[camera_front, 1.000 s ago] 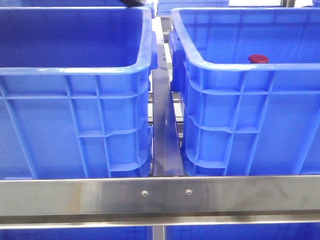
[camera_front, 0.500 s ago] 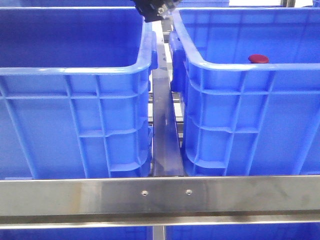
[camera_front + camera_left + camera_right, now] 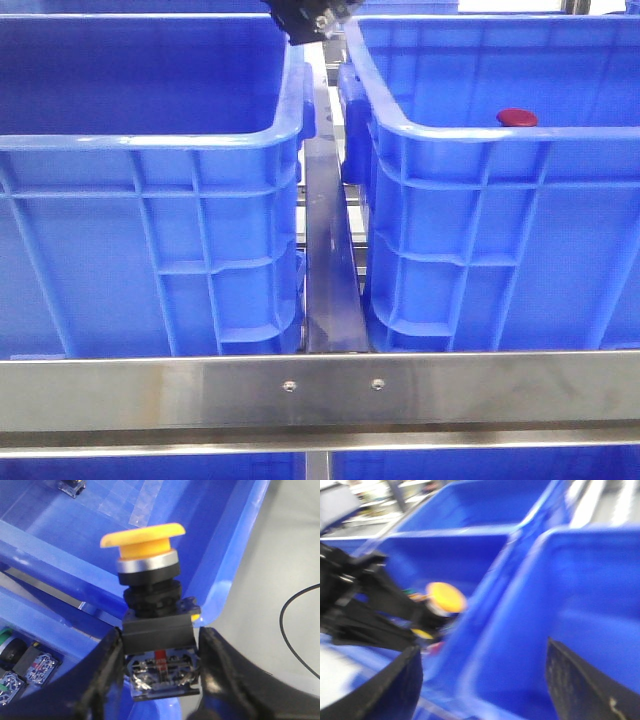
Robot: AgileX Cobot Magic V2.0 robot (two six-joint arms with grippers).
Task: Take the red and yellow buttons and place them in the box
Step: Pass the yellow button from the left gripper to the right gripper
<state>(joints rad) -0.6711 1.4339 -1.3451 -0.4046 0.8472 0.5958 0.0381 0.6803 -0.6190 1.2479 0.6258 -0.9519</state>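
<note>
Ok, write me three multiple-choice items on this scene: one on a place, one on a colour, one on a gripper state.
1. Where does the small dark red domed button lie?
A. Inside the right-hand bright blue plastic crate
B. On the steel rail in front
C. In the gap between the crates

2. What colour is the mushroom cap of the push-button switch in the left gripper?
A. Green
B. Yellow
C. White

3. How does the right gripper stand?
A. Shut on a red button
B. Shut on a crate rim
C. Open, holding nothing

Answers: 1 A, the front view shows it behind that crate's near rim. 2 B, the left wrist view shows a yellow cap above a silver collar, the black fingers clamping the black base. 3 C, the right wrist view shows its fingers wide apart with only crate between them.
</note>
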